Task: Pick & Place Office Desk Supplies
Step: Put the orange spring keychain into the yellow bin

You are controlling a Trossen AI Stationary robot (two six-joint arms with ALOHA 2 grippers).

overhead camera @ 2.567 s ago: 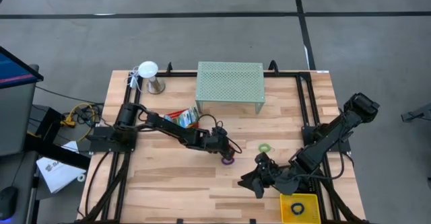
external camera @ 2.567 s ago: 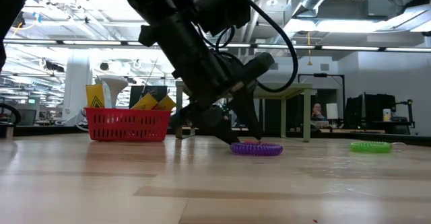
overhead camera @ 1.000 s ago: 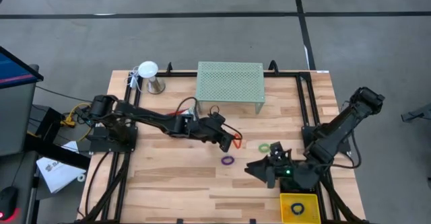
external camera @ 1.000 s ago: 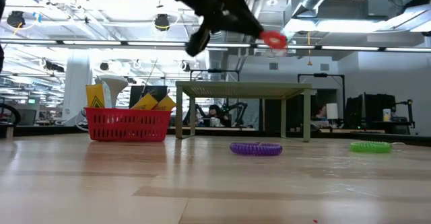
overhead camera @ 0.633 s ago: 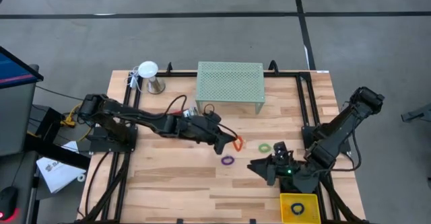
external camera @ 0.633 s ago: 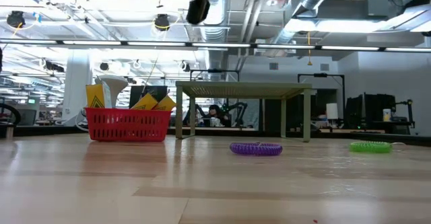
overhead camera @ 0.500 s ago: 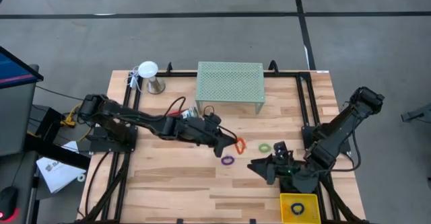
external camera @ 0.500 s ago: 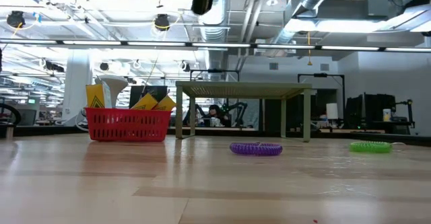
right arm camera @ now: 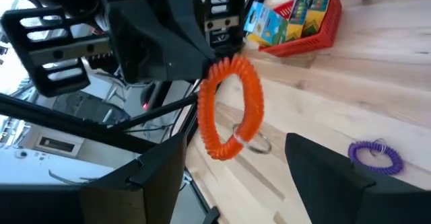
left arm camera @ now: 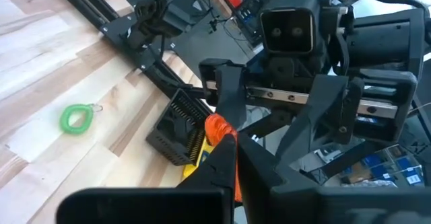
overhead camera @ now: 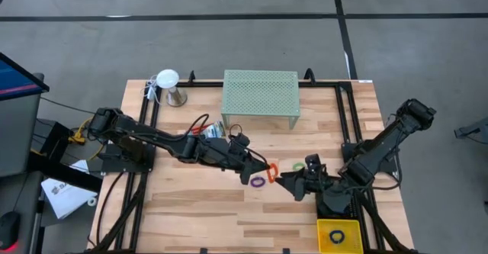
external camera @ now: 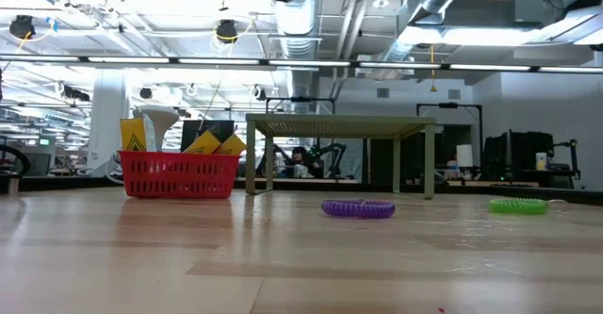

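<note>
Two pincers meet near the middle of the high view, lifted above the tabletop (overhead camera: 191, 208). The left pincer (overhead camera: 268, 169) reaches in from the left and is pinching an orange elastic loop (overhead camera: 271, 168); in the right wrist view that loop (right arm camera: 232, 107) hangs upright from its dark fingers. The right pincer (overhead camera: 286, 180) comes in from the lower right with its fingers spread, pointing at the orange loop and just beside it.

A purple elastic loop (overhead camera: 258, 182) lies flat on the wood, just below the left pincer in the high view. A green elastic loop (overhead camera: 298, 166) lies a little to the right, close to the right arm. In the low view both rest on the wood, purple (external camera: 358, 208) at centre, green (external camera: 518, 205) at far right.

A red tray (external camera: 179, 175) holding crayon boxes (right arm camera: 306, 5) sits at left in the low view, beside the mint-green mesh shelf (overhead camera: 260, 91). A yellow tray (overhead camera: 339, 234) sits at the lower right edge of the high view.
</note>
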